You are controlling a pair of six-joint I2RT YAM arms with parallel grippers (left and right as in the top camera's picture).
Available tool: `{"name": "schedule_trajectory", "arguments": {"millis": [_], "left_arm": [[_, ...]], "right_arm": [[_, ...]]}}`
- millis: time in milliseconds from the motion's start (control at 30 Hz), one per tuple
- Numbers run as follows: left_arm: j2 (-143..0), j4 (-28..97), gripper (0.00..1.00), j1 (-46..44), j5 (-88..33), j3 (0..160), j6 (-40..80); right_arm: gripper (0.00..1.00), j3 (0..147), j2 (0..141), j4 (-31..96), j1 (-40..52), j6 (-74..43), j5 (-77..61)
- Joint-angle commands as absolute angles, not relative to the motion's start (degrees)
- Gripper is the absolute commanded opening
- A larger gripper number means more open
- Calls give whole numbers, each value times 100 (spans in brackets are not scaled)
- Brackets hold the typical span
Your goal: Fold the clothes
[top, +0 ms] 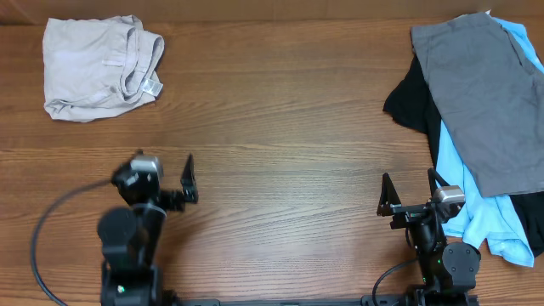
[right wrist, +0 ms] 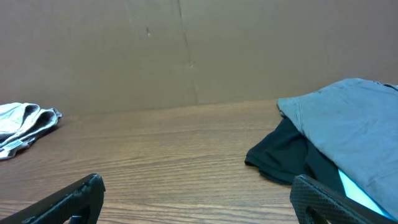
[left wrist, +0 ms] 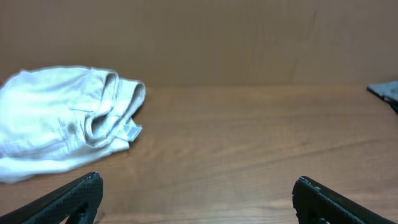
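Observation:
The beige khaki shorts (top: 98, 68) lie folded in a compact bundle at the far left of the table, waistband and white label to the right; they also show in the left wrist view (left wrist: 62, 121) and, small, in the right wrist view (right wrist: 25, 127). A pile of clothes lies at the far right: a grey garment (top: 489, 93) on top of a black one (top: 412, 98) and a light-blue one (top: 489, 221), also in the right wrist view (right wrist: 348, 124). My left gripper (top: 166, 180) is open and empty near the front left. My right gripper (top: 411, 192) is open and empty beside the pile.
The wooden table (top: 280, 144) runs between the shorts and the pile. A brown wall (right wrist: 186, 50) stands behind its far edge. A black cable (top: 47, 229) loops by the left arm's base.

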State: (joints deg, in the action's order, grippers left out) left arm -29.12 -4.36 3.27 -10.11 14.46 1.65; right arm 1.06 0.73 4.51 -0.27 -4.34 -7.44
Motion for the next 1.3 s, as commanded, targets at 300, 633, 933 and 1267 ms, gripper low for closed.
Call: {"name": "schedule_trajectory", "arguments": {"millis": [300, 633, 933, 1267], "left_arm": [[-408, 231, 100, 338, -869, 27, 386], [-23, 364, 100, 340, -792, 27, 384], [-25, 364, 100, 340, -792, 27, 386], [-25, 364, 100, 340, -792, 27, 384]], "right_arm": [[100, 47, 16, 421, -1, -454, -711], [100, 47, 16, 421, -1, -454, -709], [100, 47, 16, 421, -1, -454, -711], [100, 47, 16, 421, -1, -451, -709]]}}
